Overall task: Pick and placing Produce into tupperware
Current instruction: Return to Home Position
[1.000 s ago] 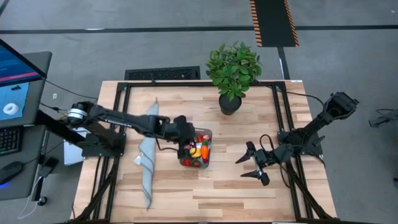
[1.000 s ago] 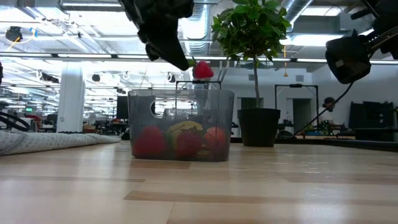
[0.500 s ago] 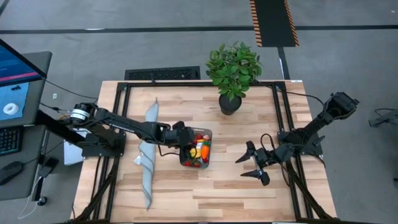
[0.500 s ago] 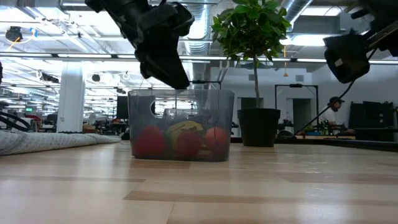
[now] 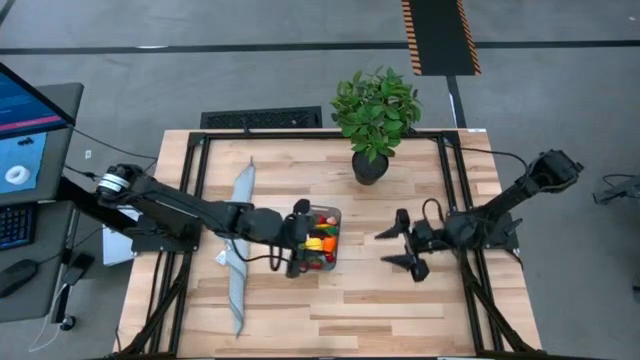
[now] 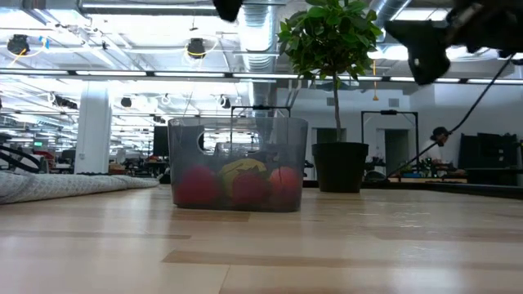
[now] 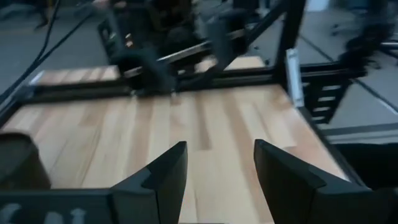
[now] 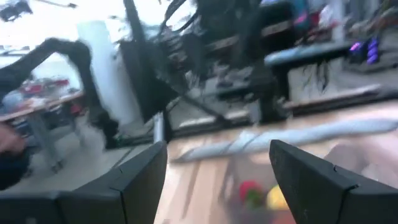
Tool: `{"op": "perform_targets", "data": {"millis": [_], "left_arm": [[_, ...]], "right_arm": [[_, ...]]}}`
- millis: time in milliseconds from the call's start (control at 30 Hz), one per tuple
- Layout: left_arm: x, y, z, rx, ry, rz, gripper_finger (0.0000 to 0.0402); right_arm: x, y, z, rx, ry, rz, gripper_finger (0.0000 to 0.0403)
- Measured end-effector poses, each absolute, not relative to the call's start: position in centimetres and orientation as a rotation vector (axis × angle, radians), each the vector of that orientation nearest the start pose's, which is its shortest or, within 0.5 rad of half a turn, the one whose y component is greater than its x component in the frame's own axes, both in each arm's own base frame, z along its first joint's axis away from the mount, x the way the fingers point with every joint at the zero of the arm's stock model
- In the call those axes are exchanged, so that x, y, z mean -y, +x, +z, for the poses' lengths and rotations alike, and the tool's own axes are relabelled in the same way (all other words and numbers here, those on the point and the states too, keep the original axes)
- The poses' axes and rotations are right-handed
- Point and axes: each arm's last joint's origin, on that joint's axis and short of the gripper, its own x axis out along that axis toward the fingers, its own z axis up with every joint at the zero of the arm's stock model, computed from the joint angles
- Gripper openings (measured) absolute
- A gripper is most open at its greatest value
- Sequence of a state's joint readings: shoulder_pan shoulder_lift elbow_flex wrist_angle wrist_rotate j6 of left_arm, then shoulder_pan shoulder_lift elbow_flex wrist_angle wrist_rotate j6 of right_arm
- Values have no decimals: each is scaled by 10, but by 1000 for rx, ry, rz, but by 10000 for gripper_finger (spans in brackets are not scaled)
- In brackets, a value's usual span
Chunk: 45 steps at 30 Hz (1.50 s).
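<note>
The clear tupperware [image 5: 337, 232] stands mid-table on its base, with the produce [image 5: 318, 243] piled inside: red, orange and yellow pieces, also seen through its wall in the low view [image 6: 233, 186]. My left gripper [image 5: 304, 238] hovers open and empty at the tupperware's left edge, pointing toward the table's right; its wrist view shows the gap between its fingers [image 7: 217, 155] over bare wood. My right gripper [image 5: 383, 249] hangs open and empty to the right of the tupperware, pointing at it; the produce [image 8: 258, 194] shows blurred between its fingers.
A potted plant [image 5: 375, 120] stands at the table's far middle. A long grey cloth strip [image 5: 238, 255] lies left of the tupperware, under my left arm. Bare wood stretches along the near edge and between the tupperware and my right gripper.
My left gripper, which held a red berry over the tupperware, has opened and let it go; the berry is no longer above the rim. The gripper has then risen, moved slightly toward the table's near edge and tipped up toward level. My right gripper has lifted slightly.
</note>
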<state>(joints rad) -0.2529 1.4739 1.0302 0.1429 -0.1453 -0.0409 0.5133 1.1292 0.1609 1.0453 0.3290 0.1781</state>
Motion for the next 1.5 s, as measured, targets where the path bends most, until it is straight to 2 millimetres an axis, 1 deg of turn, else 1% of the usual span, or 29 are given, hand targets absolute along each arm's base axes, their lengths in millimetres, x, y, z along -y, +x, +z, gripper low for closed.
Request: {"op": "perform_targets", "data": {"millis": [67,167,267,333,433,533,633,767,1033,1167,1300,1500], "left_arm": [[79,317,296,-278,37,-144,178],[79,305,307,-262,59,-176,178],[79,289,308,-211,60,-193,178],[76,273,305,-163,53,-197,178],[68,245,295,-45,36,-178,178],[62,219,276,30,46,-206,178],[57,199,260,78,22,-213,178],[53,180,239,71,12,-211,178],[52,154,219,102,27,-261,178],[48,140,206,119,24,-234,178],[43,128,191,140,9,-212,178],[39,118,187,191,-13,-214,178]], "right_arm": [[-79,170,189,88,190,183,306],[-74,167,204,129,137,250,306],[-68,160,215,93,97,253,306],[-63,152,225,68,74,237,306],[-56,140,235,37,65,208,306],[-50,128,243,27,61,198,306],[-43,116,246,4,54,168,306],[-38,104,245,-12,49,152,306],[-33,92,235,-68,47,150,306],[-29,86,233,-33,47,122,306],[-27,82,225,10,25,100,306],[-25,79,210,50,18,97,306]]}}
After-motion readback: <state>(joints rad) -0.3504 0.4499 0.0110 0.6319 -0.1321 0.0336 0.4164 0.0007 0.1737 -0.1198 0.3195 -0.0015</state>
